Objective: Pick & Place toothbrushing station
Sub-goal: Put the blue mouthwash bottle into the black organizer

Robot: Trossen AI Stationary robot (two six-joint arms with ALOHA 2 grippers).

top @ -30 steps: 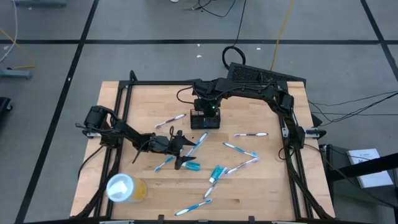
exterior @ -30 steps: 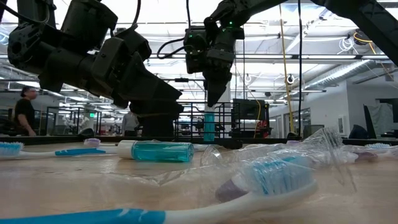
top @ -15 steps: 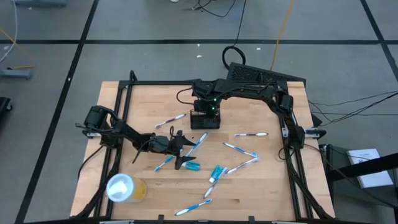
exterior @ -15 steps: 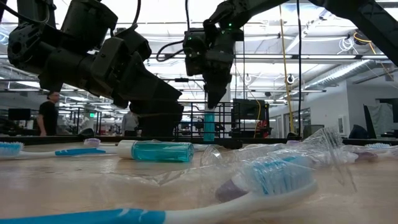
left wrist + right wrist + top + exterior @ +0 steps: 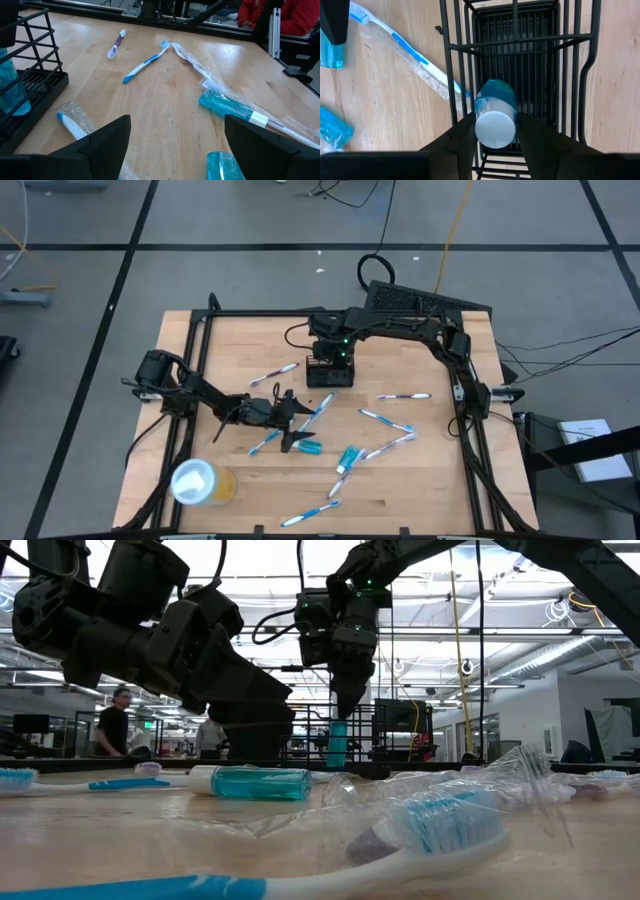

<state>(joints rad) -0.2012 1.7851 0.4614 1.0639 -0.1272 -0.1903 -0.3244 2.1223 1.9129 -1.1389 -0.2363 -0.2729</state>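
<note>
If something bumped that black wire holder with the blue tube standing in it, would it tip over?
Probably not easily: the black wire holder sits flat on the wooden table. Its open wire build suggests it is light, so it may slide instead. The upright blue tube inside might wobble.

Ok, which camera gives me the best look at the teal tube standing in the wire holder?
Right wrist view: it looks straight down on the teal tube between the fingers, inside the wire holder. The low view shows it upright, far off; the left wrist view catches only an edge; the high view hides it under the right gripper.
</note>
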